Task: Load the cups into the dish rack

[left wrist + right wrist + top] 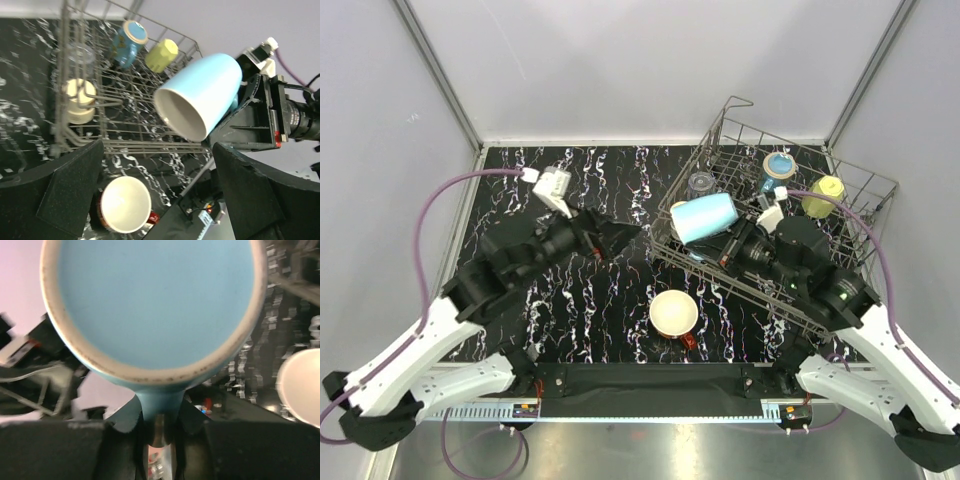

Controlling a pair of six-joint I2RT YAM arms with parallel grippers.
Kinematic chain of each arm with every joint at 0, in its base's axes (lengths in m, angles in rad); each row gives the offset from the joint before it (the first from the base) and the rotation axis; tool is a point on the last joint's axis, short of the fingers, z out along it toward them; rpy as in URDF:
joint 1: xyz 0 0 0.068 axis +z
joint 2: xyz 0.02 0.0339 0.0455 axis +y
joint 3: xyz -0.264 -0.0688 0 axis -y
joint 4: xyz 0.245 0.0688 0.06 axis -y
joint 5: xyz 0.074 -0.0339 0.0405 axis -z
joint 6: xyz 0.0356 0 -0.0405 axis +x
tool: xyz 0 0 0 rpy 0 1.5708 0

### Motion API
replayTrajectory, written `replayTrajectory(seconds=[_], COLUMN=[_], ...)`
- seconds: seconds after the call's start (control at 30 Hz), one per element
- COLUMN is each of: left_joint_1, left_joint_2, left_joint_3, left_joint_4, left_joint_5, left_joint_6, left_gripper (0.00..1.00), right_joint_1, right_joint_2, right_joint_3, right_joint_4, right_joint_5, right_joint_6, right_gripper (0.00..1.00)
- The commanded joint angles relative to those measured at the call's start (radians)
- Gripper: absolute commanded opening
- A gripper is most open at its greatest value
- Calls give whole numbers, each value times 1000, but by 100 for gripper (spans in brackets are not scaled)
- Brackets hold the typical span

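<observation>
1 light-blue mug [704, 217], 1 red mug [674, 314], 1 clear tumbler [701, 184], 3 small cups [778, 166], 1 dish rack [850, 215].

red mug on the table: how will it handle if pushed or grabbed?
The red mug stands upright, wide and low: a push would likely slide it, not tip it. It looks glazed and rigid, so probably slippery in a rim pinch, and breakable. Its side handle may make it twist when nudged.

A black, white-veined surface [520, 190] is pictured carrying a grey wire dish rack [850, 167] at its right, with a red mug [674, 314] set just beside the rack's near side, pale inside showing.
</observation>
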Motion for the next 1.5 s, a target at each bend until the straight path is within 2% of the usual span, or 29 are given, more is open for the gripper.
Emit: replayTrajectory(seconds=[0.0,0.13,0.27,0.43,0.57,0.63,0.83,1.03,1.23,1.47], left_joint_1=[-1,-1,-1,-1,1,1,13,65,105,120], left_joint_2=[-81,-134,-109,32,167,179,136,133,158,158], left_joint_3=[60,42,34,97,143,125,-4,-29,-41,-41], left_joint_4=[-126,-163,-154,-166,-212,-194,-92,-91,-88,-89], left_joint_5=[-124,-199,-216,-83,-29,-24,-29,31,84,98], left_joint_6=[104,136,186,263,280,285,306,272,249,245], left_gripper=[98,99,99,99,99,99,99,99,99,99], right_joint_1=[-1,-3,-6,-76,-257,-347,-415,-519,-671,-694], right_joint_2=[-31,4,93,226,240,251,315,404,444,478], right_joint_3=[128,243,341,441,426,411,409,381,283,213], right_joint_4=[-210,-420,-575,-719,-704,-704,-768,-749,-634,-499], right_joint_5=[198,347,499,564,460,438,605,640,616,582], right_joint_6=[-124,-181,-213,-276,-371,-415,-449,-475,-526,-593], right_gripper=[0,0,0,0,0,0,0,0,0,0])
